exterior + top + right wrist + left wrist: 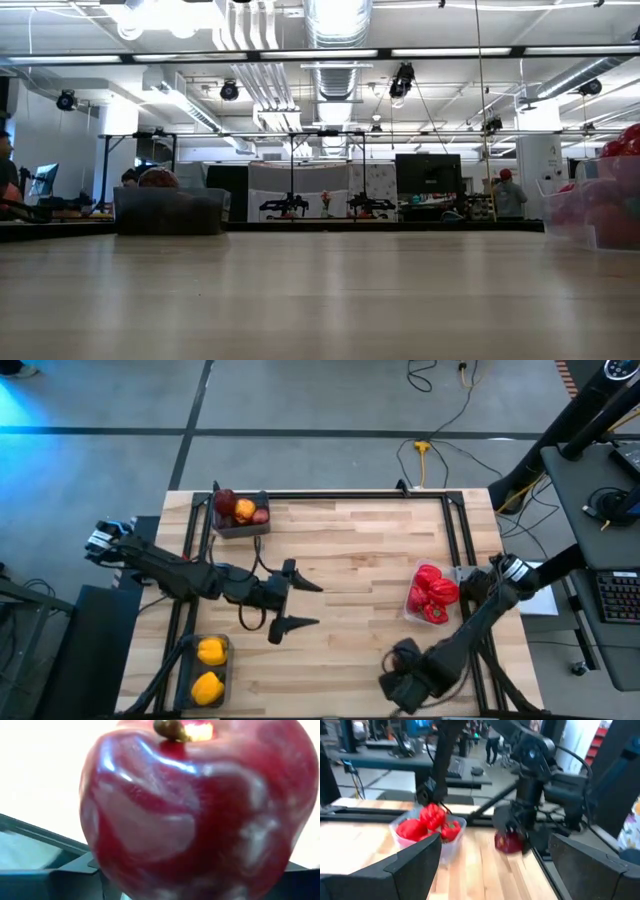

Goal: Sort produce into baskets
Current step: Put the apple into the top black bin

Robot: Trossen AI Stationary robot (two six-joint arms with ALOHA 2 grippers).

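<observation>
My right gripper (398, 685) is near the table's front edge, right of centre, shut on a dark red apple (195, 810). The apple also shows in the left wrist view (509, 842); in the high view the gripper hides it. My left gripper (305, 603) hovers open and empty over the table's middle. A dark bin (240, 512) at the far left holds apples and an orange fruit. A clear bin (432, 595) at the right holds red peppers. A dark bin (208, 670) at the near left holds two yellow peppers. My right gripper holds the dark red apple by its sides, between its two fingers, coming at it from above as the left wrist view (512, 832) shows. The stem (170, 729) faces the wrist camera. The apple fills the wrist view and hides the fingertips. It is clear of the table.
Bare wooden tabletop (360, 550) lies between the three bins. Black frame rails (460, 530) run along the table's far and side edges. In the low view the far-left bin (168, 210) and the clear bin (600, 210) stand at the two sides.
</observation>
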